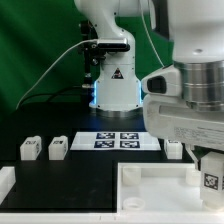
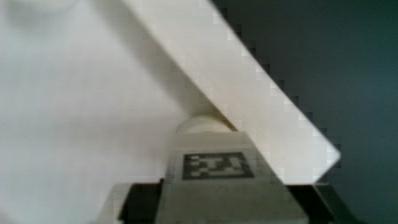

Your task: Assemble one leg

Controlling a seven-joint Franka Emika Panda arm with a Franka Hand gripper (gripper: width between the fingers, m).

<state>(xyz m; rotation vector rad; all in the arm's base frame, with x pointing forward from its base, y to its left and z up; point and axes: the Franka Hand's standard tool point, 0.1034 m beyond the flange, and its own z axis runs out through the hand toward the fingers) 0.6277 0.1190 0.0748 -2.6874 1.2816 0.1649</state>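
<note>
I've got the leg (image 1: 211,178) clamped in my gripper (image 1: 208,163), jaws closed on its two sides. It hangs at the exterior view's right, over the near part of the panel (image 1: 150,190). From here I can't tell whether its lower end touches the panel or sits just above it. On the wrist view the leg (image 2: 217,160) fills the middle: a small white block, squared off, with a black-and-white square tag on the face toward the camera and a paler, rounded end beyond it. The dark fingers (image 2: 139,200) show on either side of it, snug against the block. Behind it is the panel (image 2: 71,100), a broad flat white sheet, with its raised rim (image 2: 240,80) running as a brighter strip on a slant past the leg's far end and dark table beyond that. The tag's pattern is blurred, so I can't make out its cells. Back on the exterior view, three loose legs lie on the black table (image 1: 80,180): two side by side (image 1: 30,148) (image 1: 57,147) at the view's left, and one (image 1: 173,148) just beyond the panel's far edge, near my gripper. Between them lies the marker board (image 1: 120,140), flat, in front of my base.
</note>
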